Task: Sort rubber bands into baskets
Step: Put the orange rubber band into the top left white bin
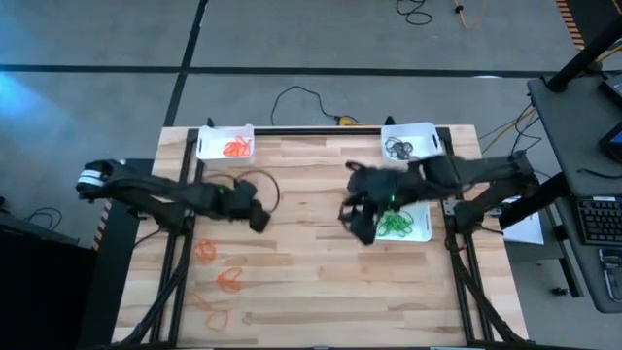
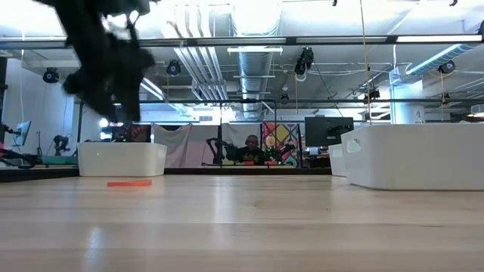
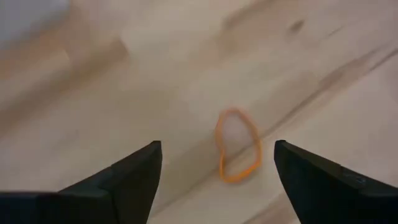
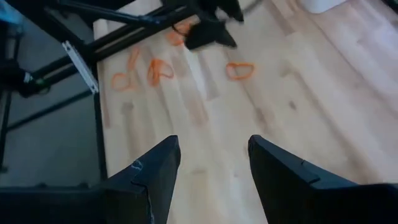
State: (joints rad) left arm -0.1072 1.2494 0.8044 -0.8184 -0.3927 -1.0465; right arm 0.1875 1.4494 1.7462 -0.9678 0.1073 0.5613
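Now the left gripper (image 3: 214, 171) hangs wide open and empty over the table (image 1: 311, 282), an orange rubber band (image 3: 237, 146) lying between and just ahead of its fingertips, apparently lined up for pickup.

bench (image 1: 311, 282): pale wood planks | black cable (image 1: 306, 97): on grey floor just behind bench | keyboard (image 1: 595, 220): on dark desk right of bench | person (image 2: 251, 149): seated, far beyond bench

lab/workshop, likely | exposed ceiling ducts (image 2: 227, 57) | monitor (image 2: 327, 130) | floor cables (image 1: 296, 97)
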